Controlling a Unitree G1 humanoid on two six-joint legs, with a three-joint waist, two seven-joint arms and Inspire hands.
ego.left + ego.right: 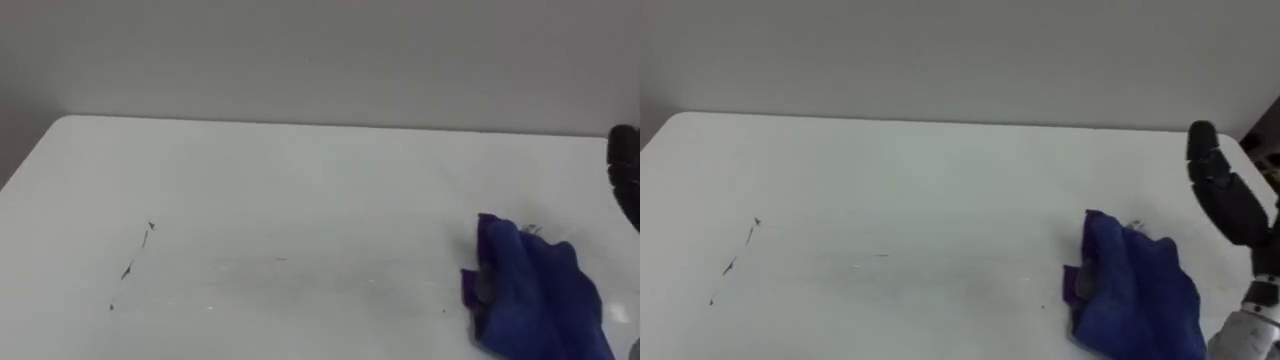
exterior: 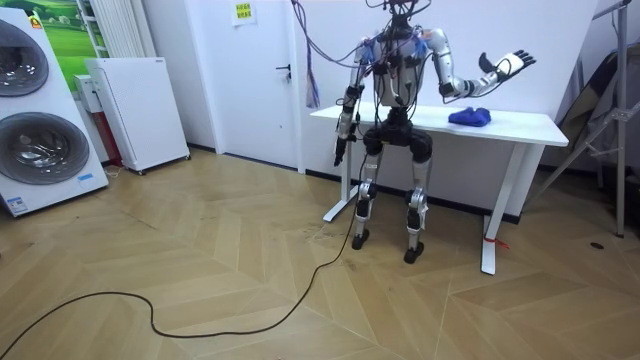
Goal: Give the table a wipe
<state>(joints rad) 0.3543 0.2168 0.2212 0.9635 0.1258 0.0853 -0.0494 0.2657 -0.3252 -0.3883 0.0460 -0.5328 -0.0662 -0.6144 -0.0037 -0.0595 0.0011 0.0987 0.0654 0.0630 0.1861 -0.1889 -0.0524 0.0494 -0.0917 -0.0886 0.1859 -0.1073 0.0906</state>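
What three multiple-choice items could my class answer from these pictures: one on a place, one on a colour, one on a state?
1. Where does the cloth lie on the table?
A. at the robot's far left
B. toward the robot's right
C. hanging off the far edge

2. What colour is the cloth?
A. blue
B. yellow
C. white

3. How is the right hand?
A. shut on the cloth
B. pressed flat on the table
C. open and raised clear of the cloth

Answers:
1 B: the cloth sits in the right part of the tabletop, with the dark marks far off to its left.
2 A: it is a deep blue against the white top.
3 C: the room view shows its fingers spread, above the table and apart from the cloth.
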